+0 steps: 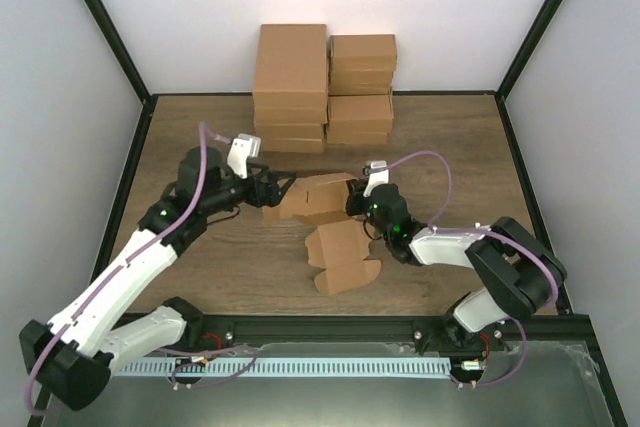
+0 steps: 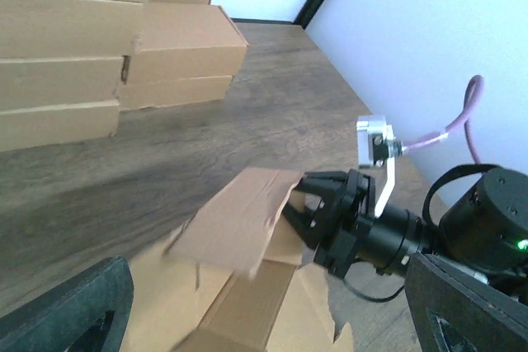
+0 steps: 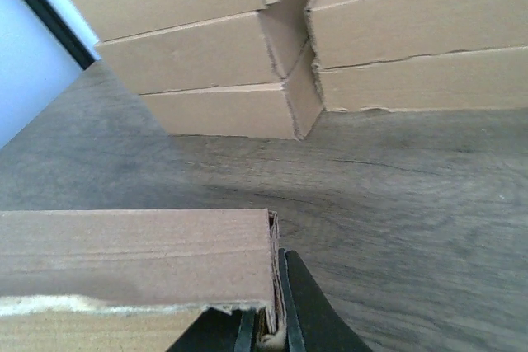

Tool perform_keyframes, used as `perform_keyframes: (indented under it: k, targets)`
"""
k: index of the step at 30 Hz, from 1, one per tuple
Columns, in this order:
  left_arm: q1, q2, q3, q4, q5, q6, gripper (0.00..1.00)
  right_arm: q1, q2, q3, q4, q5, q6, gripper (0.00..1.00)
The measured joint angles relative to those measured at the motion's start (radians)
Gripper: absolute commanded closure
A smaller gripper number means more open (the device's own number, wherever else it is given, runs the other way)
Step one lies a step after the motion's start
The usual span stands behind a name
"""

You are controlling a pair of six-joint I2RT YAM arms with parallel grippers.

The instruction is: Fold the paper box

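Paper box (image 1: 335, 247): half-formed brown cardboard in the middle of the table (image 1: 440, 147), between the two tools. One panel is raised on its far side, and loose flaps lie flat toward the near edge.
Right tool (image 3: 271, 323): closed almost fully, pinching a thin upright wall at the right end of the paper box. The right wrist view shows the cardboard edge clamped between the two fingers.
Left tool (image 1: 280, 187): fingers spread wide at the left end of the paper box, gripping nothing. Whether they touch the cardboard cannot be told.
Left stack (image 1: 290, 87): folded boxes piled at the back of the table.
Right stack (image 1: 361, 87): smaller folded boxes, just beside the left stack.
Cardboard faces: plain brown throughout.
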Motion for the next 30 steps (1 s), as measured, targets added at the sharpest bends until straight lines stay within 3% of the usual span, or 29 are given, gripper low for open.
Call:
perform_keyframes:
  k: [6, 13, 21, 30]
  targets:
    - [0.0, -0.154, -0.042, -0.1, -0.058, -0.029, 0.07, -0.003, -0.082, 0.043, -0.219, 0.072, 0.155, 0.99]
    - [0.0, -0.223, -0.096, -0.151, -0.06, -0.072, 0.08, -0.029, -0.094, 0.084, -0.388, 0.031, 0.276, 0.99]
    - [0.0, -0.27, -0.165, -0.186, -0.035, -0.182, 0.08, -0.105, -0.104, 0.085, -0.443, -0.074, 0.407, 0.99]
    - [-0.011, -0.321, -0.255, -0.095, 0.051, -0.363, 0.08, -0.126, -0.098, 0.084, -0.431, -0.122, 0.527, 0.99]
